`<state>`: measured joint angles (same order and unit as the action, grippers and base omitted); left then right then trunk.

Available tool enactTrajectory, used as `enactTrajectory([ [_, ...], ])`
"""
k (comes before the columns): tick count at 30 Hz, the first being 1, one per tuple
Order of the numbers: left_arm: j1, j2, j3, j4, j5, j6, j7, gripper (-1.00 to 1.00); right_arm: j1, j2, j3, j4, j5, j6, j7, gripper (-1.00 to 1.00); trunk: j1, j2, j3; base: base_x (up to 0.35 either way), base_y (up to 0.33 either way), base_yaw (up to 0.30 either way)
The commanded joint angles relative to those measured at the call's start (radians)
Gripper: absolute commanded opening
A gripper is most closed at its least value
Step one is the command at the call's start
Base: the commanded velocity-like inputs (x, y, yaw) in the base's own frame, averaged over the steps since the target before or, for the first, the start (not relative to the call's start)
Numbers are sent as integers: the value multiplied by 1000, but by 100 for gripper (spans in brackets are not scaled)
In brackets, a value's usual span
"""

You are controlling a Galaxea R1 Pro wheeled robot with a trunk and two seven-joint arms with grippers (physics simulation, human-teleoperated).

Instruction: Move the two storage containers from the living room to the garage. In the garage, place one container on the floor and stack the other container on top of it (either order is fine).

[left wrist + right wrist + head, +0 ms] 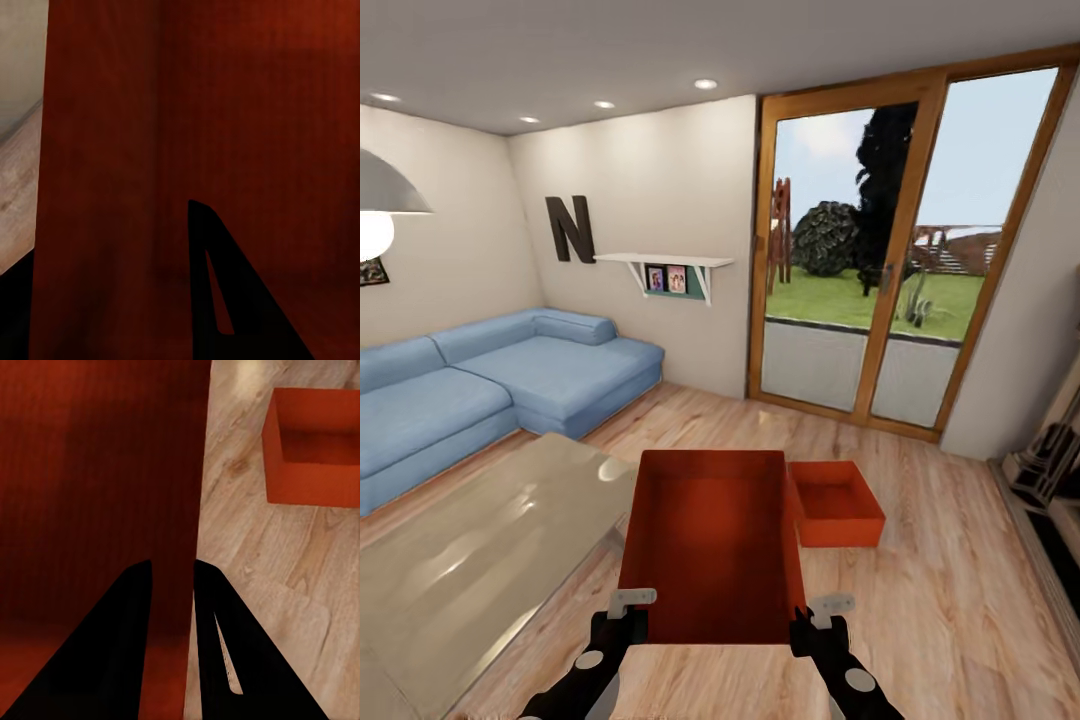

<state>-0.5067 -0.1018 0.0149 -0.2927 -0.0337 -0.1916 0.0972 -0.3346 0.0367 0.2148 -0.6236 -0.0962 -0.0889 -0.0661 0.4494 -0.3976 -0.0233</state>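
Note:
I hold one orange-red storage container [710,540] up in front of me, open top facing me, above the light wood floor of the living room. My left gripper [628,615] is shut on its near left wall and my right gripper [815,625] on its near right wall. The right wrist view shows the right gripper [171,566] with a finger on each side of the container's [90,472] thin wall. In the left wrist view the left gripper [112,255] clamps the container's wall [225,97]. The second container [835,503] [315,450] sits on the floor just right of the held one.
A glass coffee table [470,560] stands close on my left, with a blue sofa [490,380] behind it. Wood-framed glass doors [890,250] are straight ahead. A dark fireplace edge [1050,470] lines the right side. Wood floor lies open to the right.

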Motion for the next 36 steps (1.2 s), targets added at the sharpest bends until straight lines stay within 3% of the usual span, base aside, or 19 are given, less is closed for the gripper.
enactTrajectory([
  [1,-1,4,2,4,1,-5,42,-100,-1,-1,14,-2,-6,-48,14,-100,1,-2,-2,0,0,299],
  [36,-1,5,5,4,1,-4,43,-100,-1,-1,14,-2,-8,-46,14,-100,1,-2,-2,0,0,299],
])
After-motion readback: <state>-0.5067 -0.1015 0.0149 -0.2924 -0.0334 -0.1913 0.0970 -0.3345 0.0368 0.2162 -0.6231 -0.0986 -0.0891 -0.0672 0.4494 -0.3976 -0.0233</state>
